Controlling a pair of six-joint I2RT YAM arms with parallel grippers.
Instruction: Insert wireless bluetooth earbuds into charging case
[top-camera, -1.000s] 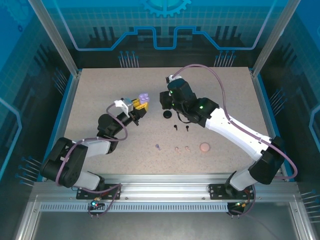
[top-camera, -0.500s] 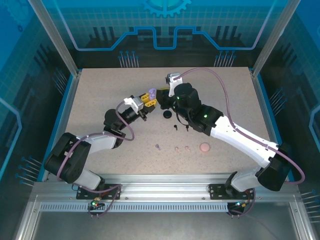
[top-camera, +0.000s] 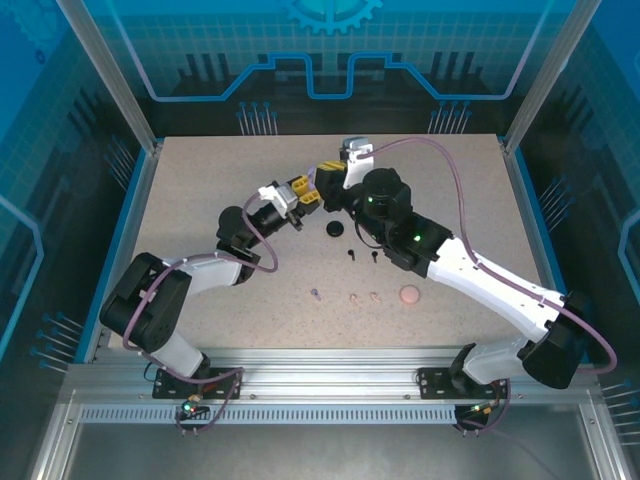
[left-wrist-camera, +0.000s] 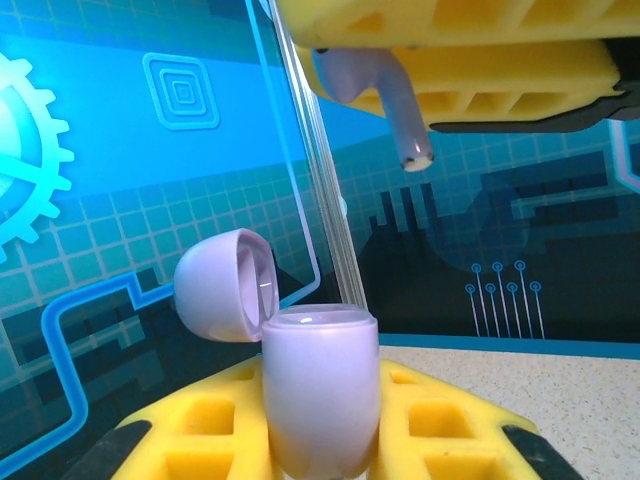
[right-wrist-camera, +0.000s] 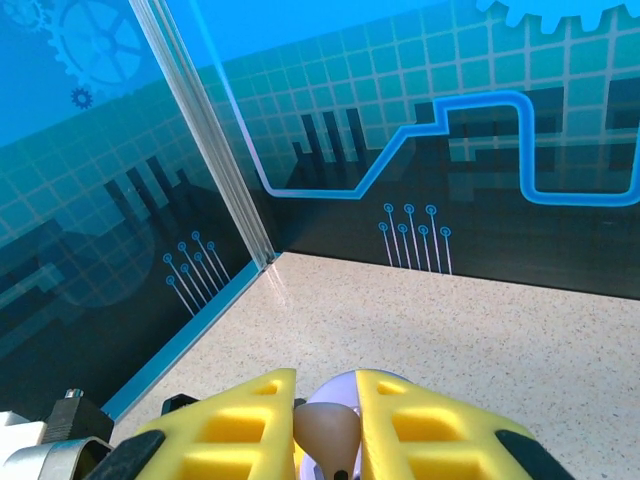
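Observation:
My left gripper (top-camera: 306, 192) is shut on an upright lilac charging case (left-wrist-camera: 320, 390) whose lid (left-wrist-camera: 225, 285) is hinged open to the left. Directly above it, my right gripper (top-camera: 328, 172) is shut on a lilac earbud (left-wrist-camera: 385, 90), stem pointing down toward the case mouth, a gap still between them. In the right wrist view the earbud (right-wrist-camera: 325, 430) sits between the yellow fingers (right-wrist-camera: 235, 430) with the case (right-wrist-camera: 352, 385) below. On the table lie a second lilac earbud (top-camera: 315, 294), two black earbuds (top-camera: 351, 253) and two pale pink earbuds (top-camera: 352, 297).
A black round case (top-camera: 335, 231) lies just below the grippers, and a pink round case (top-camera: 409, 294) rests to the front right. The glass back wall and metal corner post (right-wrist-camera: 200, 130) stand behind the grippers.
Both grippers have moved toward the back middle and come together. The left one carried the lilac case rightward, and the right one now holds the earbud over it.

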